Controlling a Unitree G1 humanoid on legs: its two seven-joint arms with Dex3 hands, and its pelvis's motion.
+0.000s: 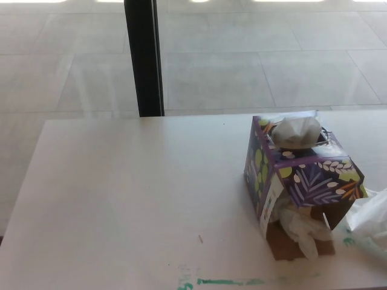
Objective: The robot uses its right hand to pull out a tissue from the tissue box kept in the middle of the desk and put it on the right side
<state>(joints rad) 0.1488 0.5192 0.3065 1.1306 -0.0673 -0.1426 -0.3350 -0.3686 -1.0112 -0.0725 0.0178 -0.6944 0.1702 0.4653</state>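
A purple tissue box [302, 175] with leaf patterns stands on the white desk [133, 193], right of the middle. A white tissue [295, 132] bulges from its top opening. The box's near side is torn open, and crumpled tissue [299, 226] spills out of it onto the desk. Another white tissue [372, 220] lies on the desk at the right edge of the picture, beside the box. Neither of my hands shows in the head view.
A black vertical post [144, 57] stands behind the desk's far edge, with tiled floor [242, 66] beyond. Green marks [227, 281] run along the desk's near edge. The desk's left edge slants from top to bottom left.
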